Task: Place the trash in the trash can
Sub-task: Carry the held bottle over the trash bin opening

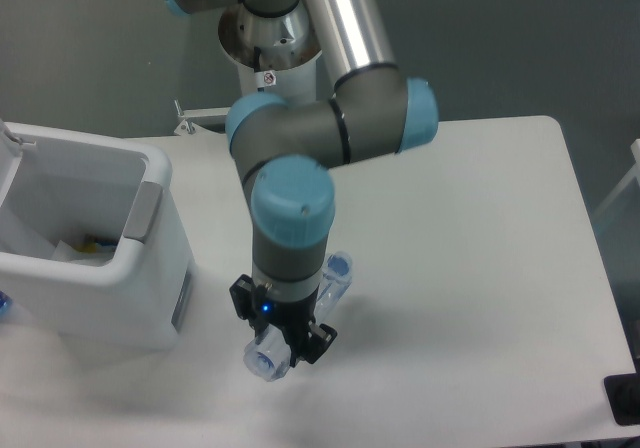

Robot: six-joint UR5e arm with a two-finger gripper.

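The crushed clear plastic bottle [337, 269] with a bluish tint shows at both ends from under my wrist: its cap end points up-right and its round base [264, 361] points down-left. My gripper [283, 334] looks straight down and is shut across the bottle's middle, and its fingers are mostly hidden by the wrist. The trash can [150, 173], a big white bin with a grey tab [143, 211] on its rim, stands to the left of the gripper. Inside the bin lies a flat pale bag [82, 248] with a yellow-green bit.
The arm's base [270, 43] stands behind the table's far edge. A black object [624, 399] sits at the table's front right corner. A small blue item [3, 306] peeks in at the left frame edge beside the bin.
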